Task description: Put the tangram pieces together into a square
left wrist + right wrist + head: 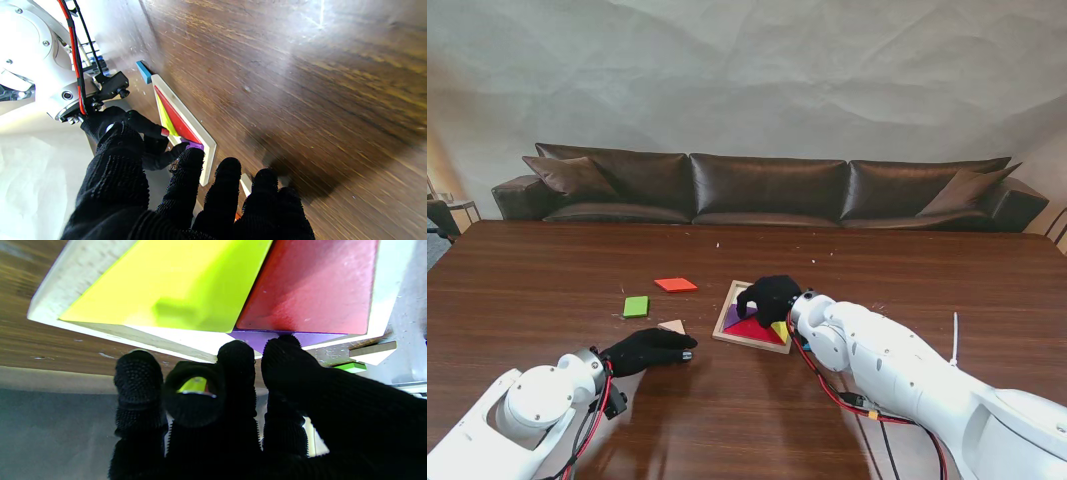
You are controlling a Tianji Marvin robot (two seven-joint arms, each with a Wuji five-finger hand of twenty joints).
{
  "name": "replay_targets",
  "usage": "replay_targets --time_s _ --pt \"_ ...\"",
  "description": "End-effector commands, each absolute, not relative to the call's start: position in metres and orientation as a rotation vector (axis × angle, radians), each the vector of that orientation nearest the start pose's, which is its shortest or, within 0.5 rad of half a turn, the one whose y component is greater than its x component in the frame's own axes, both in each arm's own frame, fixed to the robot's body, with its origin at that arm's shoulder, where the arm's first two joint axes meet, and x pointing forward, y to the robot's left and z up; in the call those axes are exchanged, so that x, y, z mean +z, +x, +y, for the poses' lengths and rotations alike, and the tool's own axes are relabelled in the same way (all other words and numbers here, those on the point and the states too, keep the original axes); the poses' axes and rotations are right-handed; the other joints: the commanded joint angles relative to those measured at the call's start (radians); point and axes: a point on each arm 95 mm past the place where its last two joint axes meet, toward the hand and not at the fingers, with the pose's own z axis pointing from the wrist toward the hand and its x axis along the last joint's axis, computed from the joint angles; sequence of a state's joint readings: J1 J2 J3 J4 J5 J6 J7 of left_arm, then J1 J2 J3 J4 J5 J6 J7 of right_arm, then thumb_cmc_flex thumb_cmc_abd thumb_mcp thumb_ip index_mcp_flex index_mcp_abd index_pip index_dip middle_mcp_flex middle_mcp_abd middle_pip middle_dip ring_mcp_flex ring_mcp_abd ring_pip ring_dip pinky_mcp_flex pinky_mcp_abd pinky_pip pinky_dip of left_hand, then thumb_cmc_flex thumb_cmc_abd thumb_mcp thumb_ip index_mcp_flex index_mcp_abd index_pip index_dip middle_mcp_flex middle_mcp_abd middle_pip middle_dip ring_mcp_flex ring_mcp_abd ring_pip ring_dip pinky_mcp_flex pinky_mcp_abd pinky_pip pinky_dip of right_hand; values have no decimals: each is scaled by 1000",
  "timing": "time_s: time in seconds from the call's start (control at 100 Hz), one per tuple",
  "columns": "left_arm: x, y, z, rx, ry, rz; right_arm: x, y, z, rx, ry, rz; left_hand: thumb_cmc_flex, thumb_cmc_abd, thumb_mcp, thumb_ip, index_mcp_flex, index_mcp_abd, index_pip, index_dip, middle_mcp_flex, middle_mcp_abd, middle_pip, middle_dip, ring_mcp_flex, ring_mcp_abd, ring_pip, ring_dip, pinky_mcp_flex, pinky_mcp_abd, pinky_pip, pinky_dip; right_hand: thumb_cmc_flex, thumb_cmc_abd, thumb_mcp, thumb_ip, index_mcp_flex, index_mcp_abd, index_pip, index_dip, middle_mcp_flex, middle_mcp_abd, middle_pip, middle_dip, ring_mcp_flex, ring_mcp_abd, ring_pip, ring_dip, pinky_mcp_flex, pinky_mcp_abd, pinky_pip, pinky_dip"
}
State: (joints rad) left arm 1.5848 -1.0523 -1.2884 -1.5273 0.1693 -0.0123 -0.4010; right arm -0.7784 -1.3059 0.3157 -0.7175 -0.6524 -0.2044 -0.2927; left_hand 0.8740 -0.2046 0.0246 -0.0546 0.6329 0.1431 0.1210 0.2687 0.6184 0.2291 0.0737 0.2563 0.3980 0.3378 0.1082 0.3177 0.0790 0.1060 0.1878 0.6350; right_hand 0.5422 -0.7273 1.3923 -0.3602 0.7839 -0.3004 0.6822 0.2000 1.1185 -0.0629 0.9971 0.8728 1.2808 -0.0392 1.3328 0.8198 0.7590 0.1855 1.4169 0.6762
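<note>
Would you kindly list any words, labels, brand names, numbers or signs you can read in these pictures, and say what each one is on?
None: no readable text in any view.
The tangram pieces in the wooden tray, namely the red piece, the yellow piece and the purple piece, are plain colour.
The loose green piece, orange piece and tan piece bear no marks.
The white arms and black gloves show no legible label.

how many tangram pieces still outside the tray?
4 visible: orange piece, green piece, tan piece by the left hand, blue piece to the right of the tray. Hands may hide others.
</note>
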Motion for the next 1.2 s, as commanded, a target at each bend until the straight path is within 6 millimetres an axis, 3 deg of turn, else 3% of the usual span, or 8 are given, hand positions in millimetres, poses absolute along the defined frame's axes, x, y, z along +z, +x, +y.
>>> replay_targets --time_s 0.0,0.32,0.78,1.01,1.05,1.19 --pt "-380 377 31 -1666 -2270 1454 -377 519 115 1548 910 1931 25 53 -25 35 12 -5 3 1 13 -1 0 2 28 62 15 17 42 236 32 14 -5 -16 41 4 39 -13 4 13 18 -28 1 8 38 -14 33 13 56 -1 34 22" --pt "-380 376 31 -1666 -2269 1455 -380 517 114 1532 860 1951 26 53 -25 35 11 -3 3 0 13 0 1 2 28 63 15 17 43 237 32 14 -9 -20 44 2 68 -18 9 -38 17 -36 -4 12 38 -19 36 15 57 -9 36 22" --pt "-380 376 33 -1664 -2271 1455 -381 519 116 1470 793 1978 25 52 -25 35 11 -4 2 0 12 0 0 2 28 64 15 17 43 237 32 14 -14 -12 35 4 44 -10 3 -53 4 -44 -8 16 39 -28 39 17 57 -21 37 22" --pt "-380 375 34 -1660 -2271 1454 -382 518 118 1471 800 1985 25 52 -25 35 12 -6 3 0 12 -3 0 2 28 63 15 17 43 238 32 14 -6 -19 38 3 80 -12 19 -54 8 -42 -6 16 39 -27 46 21 56 -23 37 22" --pt "-380 375 34 -1660 -2272 1452 -382 518 118 1474 802 1984 25 52 -25 35 12 -3 3 0 11 0 0 2 28 64 15 17 42 237 32 14 -7 -21 43 -2 84 -14 44 -96 10 -42 -5 16 38 -27 50 24 56 -24 38 24" --pt "-380 375 34 -1660 -2269 1453 -383 515 119 1477 807 1989 25 52 -25 35 12 -4 3 0 12 -1 1 2 28 63 15 17 43 237 32 14 -4 -25 44 0 98 -22 53 -101 12 -41 -4 16 38 -24 55 26 56 -24 40 25"
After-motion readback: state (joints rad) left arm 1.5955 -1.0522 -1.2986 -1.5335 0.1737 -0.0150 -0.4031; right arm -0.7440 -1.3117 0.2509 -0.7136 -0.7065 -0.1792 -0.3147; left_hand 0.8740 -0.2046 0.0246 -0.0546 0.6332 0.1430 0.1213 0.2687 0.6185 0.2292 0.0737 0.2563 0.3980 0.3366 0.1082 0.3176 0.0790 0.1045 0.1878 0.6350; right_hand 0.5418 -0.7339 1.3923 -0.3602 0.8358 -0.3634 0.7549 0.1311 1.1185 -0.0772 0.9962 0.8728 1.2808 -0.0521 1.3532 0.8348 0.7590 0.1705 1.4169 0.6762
